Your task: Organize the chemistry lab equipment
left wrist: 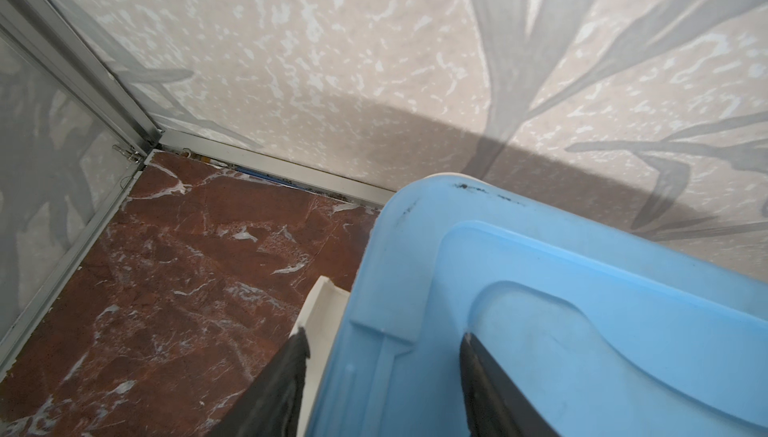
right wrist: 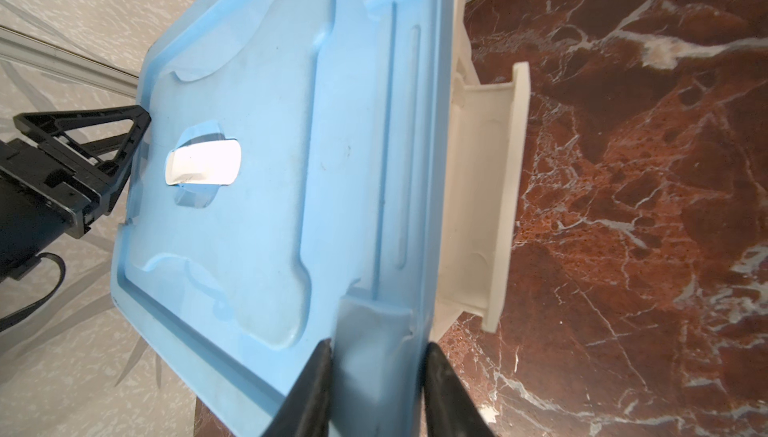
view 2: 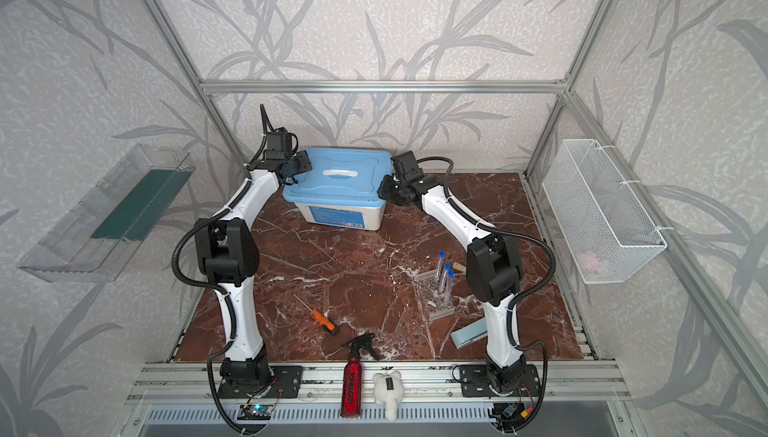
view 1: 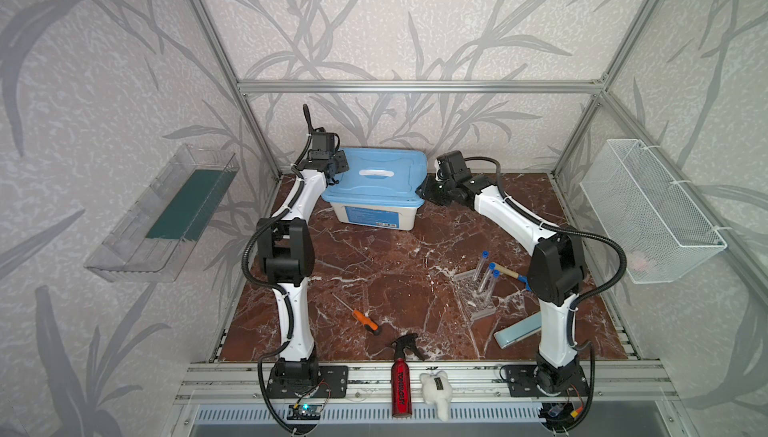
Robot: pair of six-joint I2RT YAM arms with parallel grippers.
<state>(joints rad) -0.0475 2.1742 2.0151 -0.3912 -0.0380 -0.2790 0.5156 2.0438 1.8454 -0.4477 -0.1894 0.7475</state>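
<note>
Overhead, leaf-patterned walls (view 1: 374, 19) enclose red marble tabletop (view 1: 395, 273).

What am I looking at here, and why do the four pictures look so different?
Two robot arms stand on a marble table. Two pictures look down from overhead; two come from cameras on the arms' wrists. Both arms reach the blue lid of a box at the back: the left tool stands open astride its rim, the right tool seems to pinch its edge. Nearer lie a clear rack holding three blue-capped tubes, a screwdriver and a red spray bottle.
</note>
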